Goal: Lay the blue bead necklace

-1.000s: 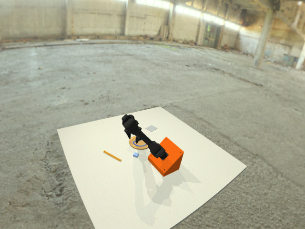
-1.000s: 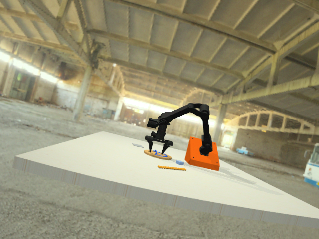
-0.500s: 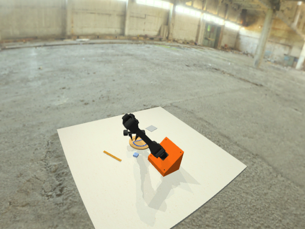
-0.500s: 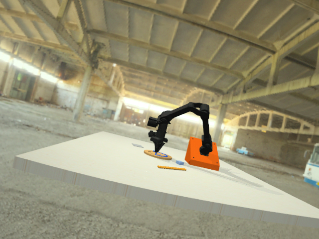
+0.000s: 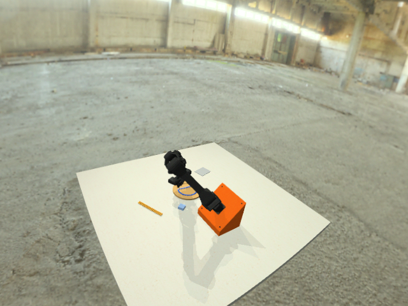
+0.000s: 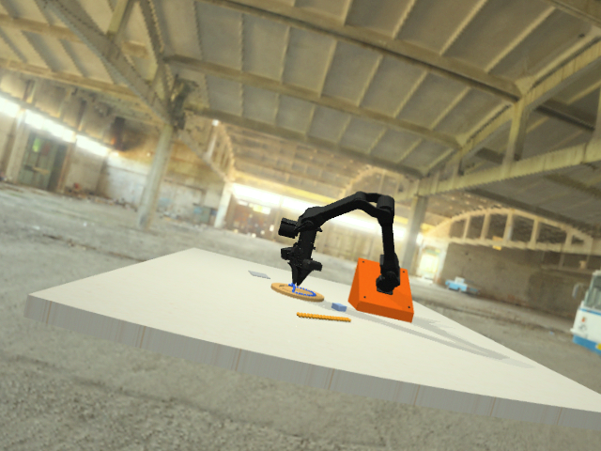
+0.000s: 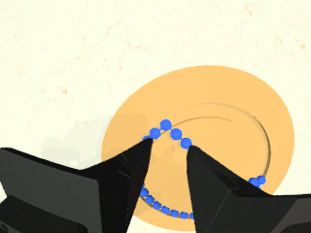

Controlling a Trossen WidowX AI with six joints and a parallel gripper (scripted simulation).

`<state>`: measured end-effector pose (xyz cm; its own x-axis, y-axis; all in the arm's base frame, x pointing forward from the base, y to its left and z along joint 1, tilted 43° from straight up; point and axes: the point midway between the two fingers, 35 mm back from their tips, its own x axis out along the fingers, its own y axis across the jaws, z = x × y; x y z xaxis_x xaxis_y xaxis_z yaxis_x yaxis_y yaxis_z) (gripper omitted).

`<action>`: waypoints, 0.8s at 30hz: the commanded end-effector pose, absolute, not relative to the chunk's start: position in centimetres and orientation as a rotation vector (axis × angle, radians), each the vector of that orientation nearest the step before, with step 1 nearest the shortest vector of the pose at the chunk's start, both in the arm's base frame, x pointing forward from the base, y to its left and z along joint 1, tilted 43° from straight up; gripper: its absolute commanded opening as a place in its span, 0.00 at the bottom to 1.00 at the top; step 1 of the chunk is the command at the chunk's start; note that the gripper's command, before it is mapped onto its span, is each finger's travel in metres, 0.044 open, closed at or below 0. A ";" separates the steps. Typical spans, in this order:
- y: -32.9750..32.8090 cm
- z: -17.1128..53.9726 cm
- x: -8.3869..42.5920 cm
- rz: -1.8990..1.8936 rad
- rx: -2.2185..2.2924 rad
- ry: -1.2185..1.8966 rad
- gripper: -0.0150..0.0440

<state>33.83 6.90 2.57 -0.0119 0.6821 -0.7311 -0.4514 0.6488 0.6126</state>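
The arm (image 5: pixel 194 184) (image 6: pixel 339 208) arches out from its orange base (image 5: pixel 234 199) (image 6: pixel 362 300), and its gripper (image 5: pixel 182 184) (image 6: pixel 296 285) (image 7: pixel 170 148) points down at the round board (image 5: pixel 176 194) (image 6: pixel 279 288) (image 7: pixel 214 83). The fingers stand open but narrow, with a slim gap between their tips in the wrist view. The necklace (image 5: pixel 187 195) (image 6: pixel 313 293) (image 7: pixel 165 124) is on the board, partly hidden by the fingers. Near the tips, a few blue beads make a small peak, one side running down to the left of the picture and the other toward the right-hand fingertip; whether either finger touches them I cannot tell. In the exterior view, a short stretch of blue rises at the tips. Lower in the wrist view, a curved row of beads follows the groove (image 7: pixel 269 150), and a couple more sit close together beside the right-hand finger, by the end of the groove's visible dark line. The necklace is only partly laid along the groove. On the white table (image 5: pixel 131 247) (image 6: pixel 169 310), a blue block (image 5: pixel 181 206) (image 6: pixel 338 306) lies near the board, between the base and a straight orange strand (image 5: pixel 150 208) (image 6: pixel 323 317). A grey square (image 5: pixel 202 171) (image 6: pixel 259 274) lies flat on the board's other side.
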 end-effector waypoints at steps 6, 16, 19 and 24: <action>5.6 3.4 34.1 1.449 -0.599 0.687 0.46; 5.6 3.4 34.1 1.449 -0.599 0.687 0.46; 5.6 3.4 34.1 1.449 -0.599 0.687 0.46; 6.1 2.9 34.1 1.449 -0.598 0.686 0.46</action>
